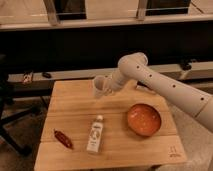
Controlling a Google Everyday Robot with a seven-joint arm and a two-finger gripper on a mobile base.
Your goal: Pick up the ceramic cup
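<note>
On the wooden worktop [75, 105], near the front left: a small red packet [63, 139], lying slantwise. Just right of it, a white bottle [95, 134] on its side, cap toward the back. Farther back, over the worktop's rear middle: the cup [99, 86], pale, tilted, seemingly lifted clear of the wood. Gripper [106, 87] right against the cup's right side, jaws clenched on the cup. White arm [165, 85] running from there up to an elbow and then down to the right edge. On the right part of the worktop, an orange bowl [143, 119], upright, well apart from the cup.
</note>
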